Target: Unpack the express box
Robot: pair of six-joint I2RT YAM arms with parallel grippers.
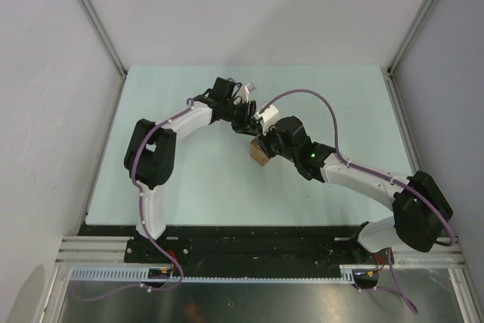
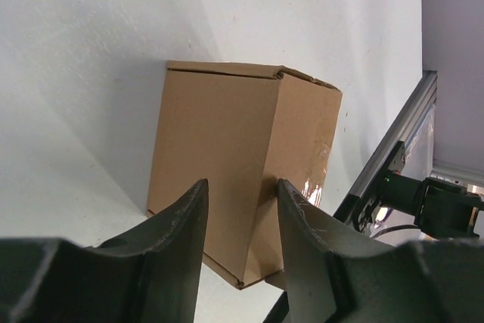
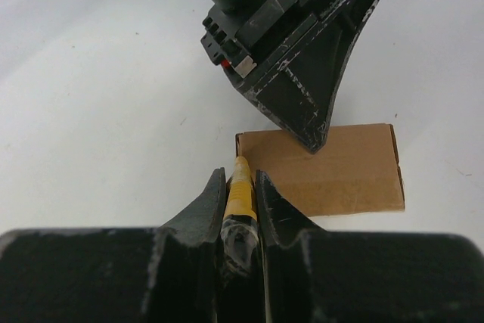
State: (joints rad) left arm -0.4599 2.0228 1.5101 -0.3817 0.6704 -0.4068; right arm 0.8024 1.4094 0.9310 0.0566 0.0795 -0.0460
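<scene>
The left arm (image 1: 162, 156) rises from the near left edge of the worktop (image 1: 189, 194), bends at a raised elbow and reaches toward the middle, with its wrist turned down. The left gripper (image 2: 240, 187) is about half open. Its two dark fingers (image 2: 181, 217) stand apart and nothing is clamped between them. From its own wrist camera they frame one upright corner edge of the box (image 2: 219, 141). In the right wrist view one of those fingertips comes down onto the box's far edge.

The box is plain brown cardboard and sits near the middle of the worktop with its flaps closed. A glossy strip, like clear tape, runs across one side.

The right gripper (image 3: 240, 173) is closed tight on a slim yellow knife (image 3: 242, 202). The knife points forward, and its tip is at the box's far left corner; I cannot tell whether it touches. The right arm (image 1: 363, 179) stretches low from the near right edge and slants left toward the box. A purple cable (image 1: 318, 100) loops above it.
</scene>
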